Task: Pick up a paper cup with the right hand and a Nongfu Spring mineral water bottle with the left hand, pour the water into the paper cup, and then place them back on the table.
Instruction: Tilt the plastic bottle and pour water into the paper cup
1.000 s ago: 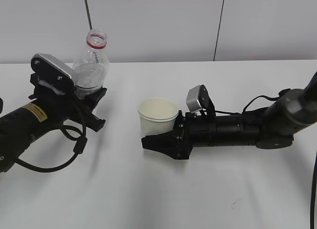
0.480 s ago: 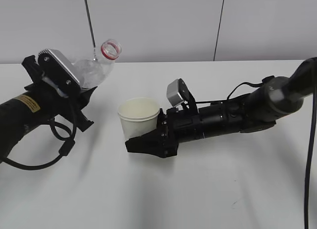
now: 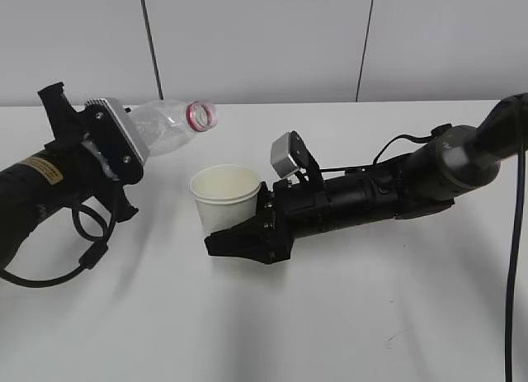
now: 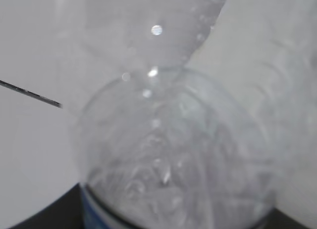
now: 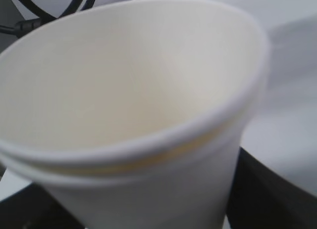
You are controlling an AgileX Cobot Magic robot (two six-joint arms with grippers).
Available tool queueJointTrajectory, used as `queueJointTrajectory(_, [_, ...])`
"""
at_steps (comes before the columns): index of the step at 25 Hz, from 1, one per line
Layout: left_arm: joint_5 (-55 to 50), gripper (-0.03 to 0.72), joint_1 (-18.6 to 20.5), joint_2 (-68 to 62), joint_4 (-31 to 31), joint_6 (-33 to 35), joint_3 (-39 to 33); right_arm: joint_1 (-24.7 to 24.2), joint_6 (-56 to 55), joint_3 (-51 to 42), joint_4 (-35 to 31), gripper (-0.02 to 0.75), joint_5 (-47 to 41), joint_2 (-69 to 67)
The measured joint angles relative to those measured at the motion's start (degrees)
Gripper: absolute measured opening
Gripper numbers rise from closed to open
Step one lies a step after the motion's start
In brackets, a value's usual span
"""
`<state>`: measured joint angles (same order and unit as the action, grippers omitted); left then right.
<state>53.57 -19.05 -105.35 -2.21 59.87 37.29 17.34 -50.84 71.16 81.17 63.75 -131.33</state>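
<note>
My left gripper [image 3: 124, 155] is shut on the clear water bottle [image 3: 169, 126] and holds it tipped nearly level, its red-ringed open mouth pointing right, above and left of the paper cup [image 3: 224, 196]. My right gripper [image 3: 239, 233] is shut on the off-white cup and holds it upright just above the white table [image 3: 272, 324]. The bottle [image 4: 173, 140] fills the left wrist view, and the cup [image 5: 133, 105] fills the right wrist view, its cream inside looking dry. The fingers are mostly hidden in both wrist views.
The right arm [image 3: 396, 188] stretches from the right edge across the table's middle. The left arm [image 3: 41, 192] with its yellow sticker and looped black cable [image 3: 82, 250] sits at the left. A small dark scuff mark [image 3: 389, 339] lies at the front right. A grey panelled wall stands behind.
My left gripper has lifted the bottle and tipped it from upright to nearly level, mouth toward the cup. My right gripper has carried the cup left, toward the bottle.
</note>
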Motion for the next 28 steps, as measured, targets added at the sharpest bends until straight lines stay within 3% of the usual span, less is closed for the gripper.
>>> queueJointTrajectory(14, [3.52, 0.330, -0.05, 0.00, 3.54, 14.23, 0.00, 0.00, -0.13, 0.00, -0.21, 0.531, -0.91, 0.00])
queueJointTrajectory(28, [4.92, 0.329, -0.05, 0.11, 5.57, 21.72, 0.00, 0.00, -0.13, 0.72, -1.93, 0.530, -2.62, 0.00])
